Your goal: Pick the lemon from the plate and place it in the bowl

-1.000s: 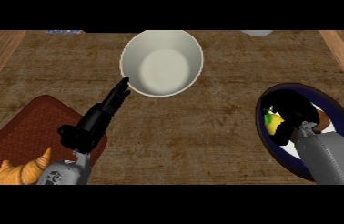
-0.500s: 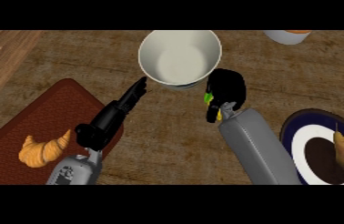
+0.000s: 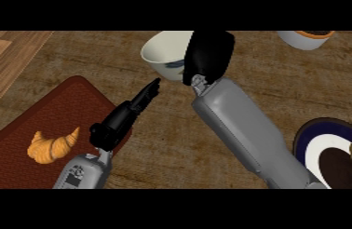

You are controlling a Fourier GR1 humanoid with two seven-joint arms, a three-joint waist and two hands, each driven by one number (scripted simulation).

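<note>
The white bowl (image 3: 161,53) stands at the top middle of the counter. My right hand (image 3: 210,53) hangs over the bowl's right half, back up, fingers curled downward. The lemon is hidden under that hand and shows nowhere. The dark blue plate (image 3: 311,140) with a white ring lies at the right edge, partly cut off, with something yellowish on it. My left hand (image 3: 129,112) is open, its fingers straight and pointing up toward the bowl's lower rim, just short of it.
A croissant (image 3: 52,146) lies on a red-brown mat (image 3: 62,111) at the lower left, beside my left forearm. A white cup (image 3: 306,38) with a dark drink stands at the top right. A lighter wooden strip runs along the left edge.
The right hand has moved up from beside the bowl to over it, and the lemon seen in it before is now hidden. The view has shifted; the left hand holds its pose.
</note>
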